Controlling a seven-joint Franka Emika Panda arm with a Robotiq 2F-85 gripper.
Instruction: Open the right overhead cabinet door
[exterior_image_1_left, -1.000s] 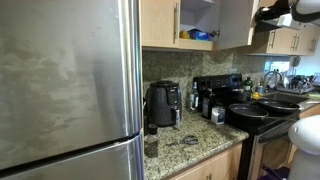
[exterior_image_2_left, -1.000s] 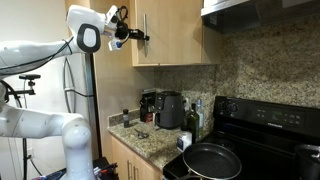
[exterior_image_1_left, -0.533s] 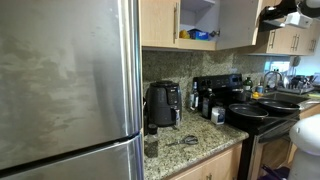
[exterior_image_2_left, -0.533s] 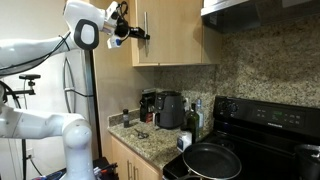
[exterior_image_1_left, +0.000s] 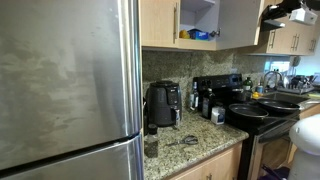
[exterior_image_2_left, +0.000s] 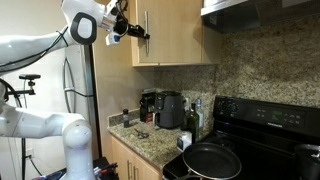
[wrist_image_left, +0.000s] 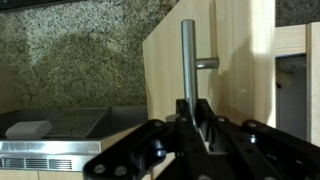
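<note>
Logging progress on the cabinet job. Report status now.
Gripper shut on bar handle. Right overhead cabinet door stands well open. Nothing seen blocking its swing.

Wrist view: bar handle (wrist_image_left: 188, 60), lower end hidden inside the gripper (wrist_image_left: 196, 112). Exterior view: right overhead cabinet door (exterior_image_1_left: 237, 22) cut off by the top edge. Blue item (exterior_image_1_left: 200, 35) on cabinet shelf (exterior_image_1_left: 196, 41) too small to identify.

Right overhead cabinet door (exterior_image_1_left: 236, 22) — light tan (bar-handled) — swung open.
</note>
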